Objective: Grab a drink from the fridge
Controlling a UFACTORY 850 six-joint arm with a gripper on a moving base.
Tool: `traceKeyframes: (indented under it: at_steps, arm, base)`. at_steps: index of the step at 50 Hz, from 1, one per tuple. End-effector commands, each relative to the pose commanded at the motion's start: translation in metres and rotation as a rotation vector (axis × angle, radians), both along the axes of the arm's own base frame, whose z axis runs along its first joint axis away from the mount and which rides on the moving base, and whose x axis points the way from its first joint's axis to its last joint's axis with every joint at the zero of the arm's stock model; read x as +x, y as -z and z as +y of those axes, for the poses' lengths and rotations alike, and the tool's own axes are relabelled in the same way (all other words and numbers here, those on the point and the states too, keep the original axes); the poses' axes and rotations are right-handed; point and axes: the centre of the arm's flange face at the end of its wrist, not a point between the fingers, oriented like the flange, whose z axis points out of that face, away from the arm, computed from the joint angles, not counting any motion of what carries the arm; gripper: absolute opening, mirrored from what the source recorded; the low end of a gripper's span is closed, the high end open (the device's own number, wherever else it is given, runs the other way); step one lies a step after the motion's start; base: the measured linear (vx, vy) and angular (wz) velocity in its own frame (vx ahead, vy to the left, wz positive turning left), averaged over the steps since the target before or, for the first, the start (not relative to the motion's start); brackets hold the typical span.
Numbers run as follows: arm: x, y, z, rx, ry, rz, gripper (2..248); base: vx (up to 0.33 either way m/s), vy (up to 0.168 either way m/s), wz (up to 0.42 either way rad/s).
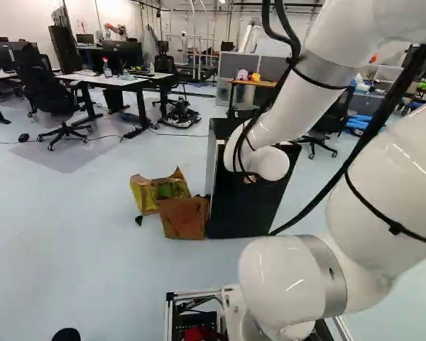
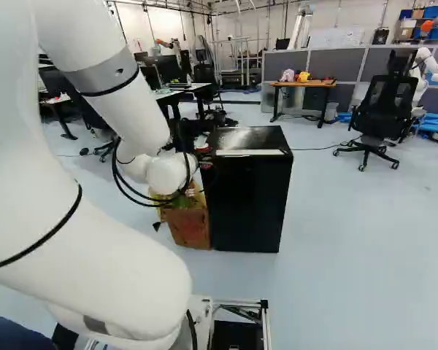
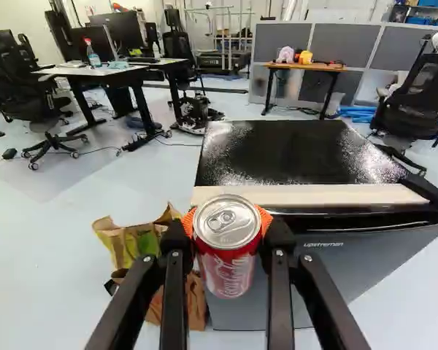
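Currently, in the left base view, reaching ahead with the arm [image 1: 280,106], partly covering the fridge [image 1: 241,209]; seeing a brown bag [image 1: 184,219] on the floor [image 1: 92,213], right by the fridge's left side. In the right base view, showing the claw [image 2: 203,154] small, near the fridge's near left top corner. In the wrist view, gripping the can [image 3: 226,270] in the claw [image 3: 228,227], lid up, orange pads [image 3: 188,222] at both sides, overlapping the left part of the fridge's near top edge.

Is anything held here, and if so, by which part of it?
Yes: a red drink can, held by the upper part of its side wall, below the lid, between the pincer's fingers.
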Motion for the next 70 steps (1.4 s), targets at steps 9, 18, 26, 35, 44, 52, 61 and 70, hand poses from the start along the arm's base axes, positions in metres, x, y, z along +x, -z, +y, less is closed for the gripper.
traceKeyframes:
  at_steps: [9,18,26,35,44,52,61,70]
  arm:
    - [-0.019,0.007,0.003,0.000,-0.008,0.004,100]
    - [-0.035,0.013,0.006,0.000,-0.015,0.007,100]
    - [-0.046,0.017,0.007,0.000,-0.020,0.009,100]
    - [-0.056,0.021,0.008,0.001,-0.024,0.011,100]
    - [-0.062,0.024,0.009,0.001,-0.026,0.012,100]
    - [-0.064,0.025,0.009,0.001,-0.027,0.013,100]
    - [-0.065,0.025,0.009,0.001,-0.028,0.013,100]
    - [-0.065,0.025,0.009,0.001,-0.028,0.013,100]
  base:
    - [0.000,0.000,0.000]
    - [0.000,0.000,0.000]
    - [0.000,0.000,0.000]
    - [0.000,0.000,0.000]
    - [0.000,0.000,0.000]
    - [0.000,0.000,0.000]
    - [0.000,0.000,0.000]
    - [0.000,0.000,0.000]
